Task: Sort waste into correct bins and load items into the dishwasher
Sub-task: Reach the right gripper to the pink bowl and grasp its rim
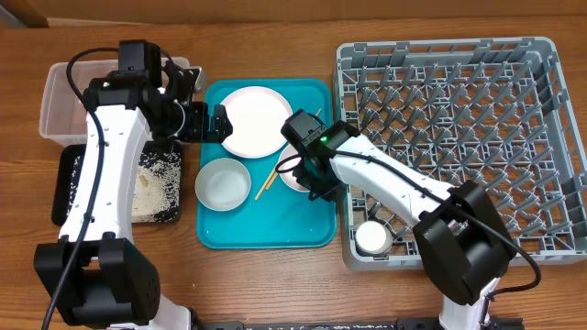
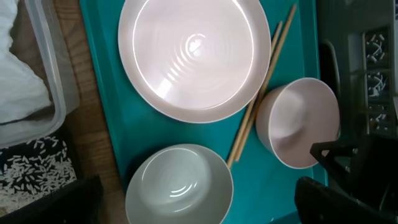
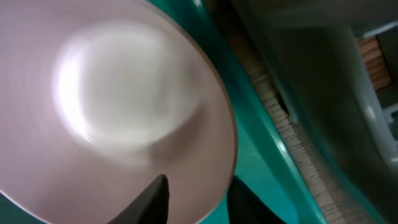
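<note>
The pinkish bowl point(image 3: 124, 112) before me shone glossy and smooth, glazed by its look. At ten o'clock from it the plate point(image 1: 254, 119) gleamed likewise. The chopsticks point(image 2: 260, 96) were matt bare wood; the teal tray point(image 2: 130, 130) was smooth plastic with a faint gloss.

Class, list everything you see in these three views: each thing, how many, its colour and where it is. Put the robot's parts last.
table: one, brown wood, under everything
teal tray: one, teal, centre
plate: one, white-pink, tray's far part
greyish bowl: one, grey-white, tray's near left
pink bowl: one, pinkish, tray's right side
chopsticks: two, wooden, between plate and pink bowl
dish rack: one, grey, right of tray
cup: one, white, rack's near left corner
clear tub: one, clear, far left
napkin: one, white, in tub
black tray: one, black, nearer than tub
rice: many grains, white, on black tray
left gripper: one, black, open beside plate
right gripper: one, black, straddling pink bowl's rim
</note>
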{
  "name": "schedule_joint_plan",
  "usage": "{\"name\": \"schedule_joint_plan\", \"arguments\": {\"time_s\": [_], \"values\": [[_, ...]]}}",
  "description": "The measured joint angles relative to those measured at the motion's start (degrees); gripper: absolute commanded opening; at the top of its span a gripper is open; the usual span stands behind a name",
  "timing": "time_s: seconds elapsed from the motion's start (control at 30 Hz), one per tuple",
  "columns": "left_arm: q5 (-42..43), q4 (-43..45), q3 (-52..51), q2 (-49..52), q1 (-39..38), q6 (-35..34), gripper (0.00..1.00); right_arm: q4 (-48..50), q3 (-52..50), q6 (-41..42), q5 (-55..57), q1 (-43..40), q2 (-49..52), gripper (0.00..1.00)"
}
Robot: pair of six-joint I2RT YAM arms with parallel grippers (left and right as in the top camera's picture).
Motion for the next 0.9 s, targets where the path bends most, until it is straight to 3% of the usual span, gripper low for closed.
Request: {"name": "schedule_joint_plan", "arguments": {"time_s": [0.27, 0.43, 0.63, 0.67, 0.9], "values": [[0.0, 0.4, 0.0, 0.0, 0.0, 0.0, 1.0, 1.2, 0.0, 0.2, 0.0, 0.0, 0.4, 0.27], [0.0, 0.4, 0.0, 0.0, 0.0, 0.0, 1.0, 1.8, 0.0, 0.1, 0.2, 0.0, 0.4, 0.14], [0.0, 0.4, 0.0, 0.0, 0.0, 0.0, 1.0, 3.1, 0.0, -2.3, -0.3, 0.0, 0.4, 0.12], [0.0, 0.4, 0.0, 0.0, 0.0, 0.0, 1.0, 3.2, 0.0, -2.7, -0.3, 0.0, 0.4, 0.04], [0.0, 0.4, 0.1, 0.0, 0.0, 0.0, 1.0, 3.4, 0.0, -5.0, -0.9, -0.1, 0.5, 0.04]]}}
